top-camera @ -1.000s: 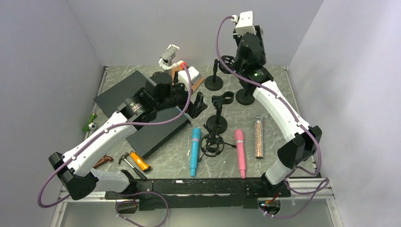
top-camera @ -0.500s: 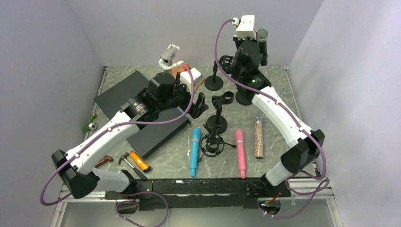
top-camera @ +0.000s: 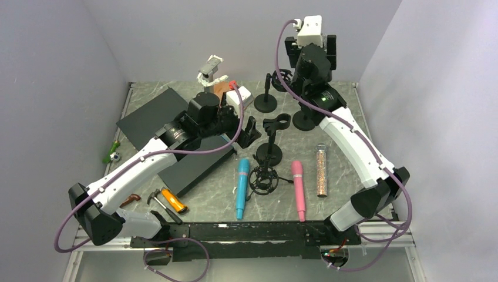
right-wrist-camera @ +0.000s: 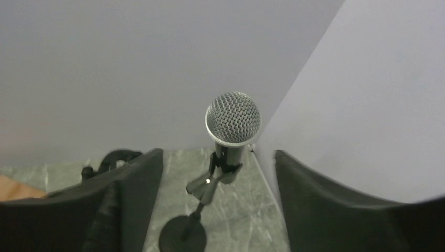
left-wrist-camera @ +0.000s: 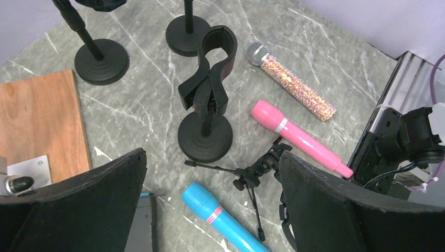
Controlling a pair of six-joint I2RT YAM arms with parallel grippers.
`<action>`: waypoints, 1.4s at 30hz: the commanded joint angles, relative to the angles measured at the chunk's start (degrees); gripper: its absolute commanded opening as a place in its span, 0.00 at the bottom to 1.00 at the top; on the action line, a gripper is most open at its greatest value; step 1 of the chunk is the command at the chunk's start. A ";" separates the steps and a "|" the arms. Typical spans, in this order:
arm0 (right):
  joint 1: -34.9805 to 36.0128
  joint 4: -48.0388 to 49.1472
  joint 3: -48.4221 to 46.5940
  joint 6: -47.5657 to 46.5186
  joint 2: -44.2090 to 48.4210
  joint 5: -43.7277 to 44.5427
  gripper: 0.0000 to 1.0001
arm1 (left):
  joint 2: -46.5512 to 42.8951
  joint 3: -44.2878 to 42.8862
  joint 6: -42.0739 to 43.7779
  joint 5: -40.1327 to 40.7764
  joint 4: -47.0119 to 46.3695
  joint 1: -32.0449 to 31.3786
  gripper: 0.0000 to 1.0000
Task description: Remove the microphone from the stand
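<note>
Where the microphone (right-wrist-camera: pixel 233 119) is: it is seated in the clip (right-wrist-camera: pixel 209 184) of a stand (right-wrist-camera: pixel 181 237) at the far right of the surface (right-wrist-camera: pixel 249 220), mesh head uppermost. In the top view it is hidden behind the right wrist.
Right end effector (right-wrist-camera: pixel 218 153): the fingers are spread wide and nothing is held. The microphone is framed in the gap between them and is touched by neither.
Left end effector (left-wrist-camera: pixel 212 153): it is spread likewise and empty, and is hung above an empty stand (left-wrist-camera: pixel 205 105) near the middle of the surface.
Direction: the microphone lies straight ahead of the right end effector, roughly centred between its fingers.
Long axis: it is steeply upright and slightly leaned, with the head toward the wrist camera and the tail sunk in the clip below. The handle is much foreshortened, so the exact tilt cannot be told.
Nearer arm: the right, by far; the left is well apart from that stand.
Loose microphones: a blue one (left-wrist-camera: pixel 220 218), a pink one (left-wrist-camera: pixel 299 139) and a glittered one (left-wrist-camera: pixel 296 89) are laid flat on the surface, in no stand, and are judged to be no part of the task.
Coming move, as judged: the handle must be brought between the fingers above the clip, pinched, and drawn out along its own axis.
Risk: the stand may be dragged or tipped if the clip grips tightly.
</note>
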State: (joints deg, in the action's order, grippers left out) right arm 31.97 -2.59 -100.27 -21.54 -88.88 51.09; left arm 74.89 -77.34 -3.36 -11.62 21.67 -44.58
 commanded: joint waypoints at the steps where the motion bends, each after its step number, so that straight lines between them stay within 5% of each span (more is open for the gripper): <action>1: -0.83 -9.86 -2.40 5.72 5.93 -5.41 0.94 | 0.10 0.64 -2.03 -3.37 -7.84 0.53 0.99; 9: -14.70 -13.81 1.43 7.19 9.73 -29.54 0.99 | 0.28 -0.19 -7.00 -7.06 -16.86 0.69 1.00; 18: -21.98 -13.87 -3.66 5.38 -0.45 -44.41 0.99 | 1.21 -0.11 -14.27 -10.69 -22.81 0.50 0.99; 29: -21.95 -5.96 -1.50 6.24 -4.77 -39.41 0.98 | -4.50 4.28 -17.54 -7.54 -19.98 0.19 0.99; 42: -21.93 -4.40 1.78 6.12 -2.98 -46.80 0.12 | 2.89 2.11 -10.79 -3.20 -28.15 0.43 0.99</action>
State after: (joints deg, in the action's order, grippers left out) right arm 10.15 -9.45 -100.09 -16.51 -94.61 8.27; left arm 74.85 -72.14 -17.19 -14.55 -0.78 -44.49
